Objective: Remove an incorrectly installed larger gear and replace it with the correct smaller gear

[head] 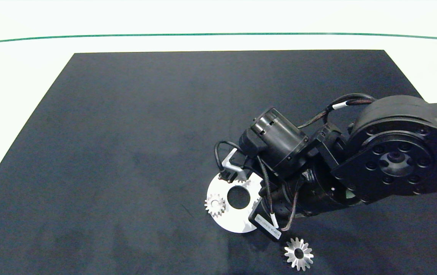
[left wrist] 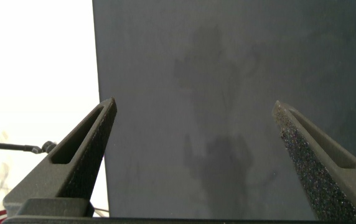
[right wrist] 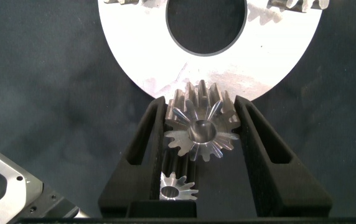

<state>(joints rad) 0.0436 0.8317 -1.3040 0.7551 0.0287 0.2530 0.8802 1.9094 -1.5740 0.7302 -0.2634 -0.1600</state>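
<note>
The smaller gear (right wrist: 200,127) stands on the near rim of the white disc plate (right wrist: 134,56), between the fingers (right wrist: 147,134) of my right gripper (right wrist: 200,102), which is shut on it. In the head view the right arm (head: 279,145) covers this gear and the plate's right side (head: 233,223). The larger gear (head: 298,253), flat and star-like, lies on the black mat near the front edge, apart from the plate. My left gripper (left wrist: 193,109) is open over the mat's left border with nothing between its fingers.
Two other small gears sit on the plate, one at its left rim (head: 215,204) and one at the back, half hidden (head: 242,182). The plate has a round centre hole (head: 238,197). The black mat (head: 127,133) lies on a white table with a green line (head: 203,34).
</note>
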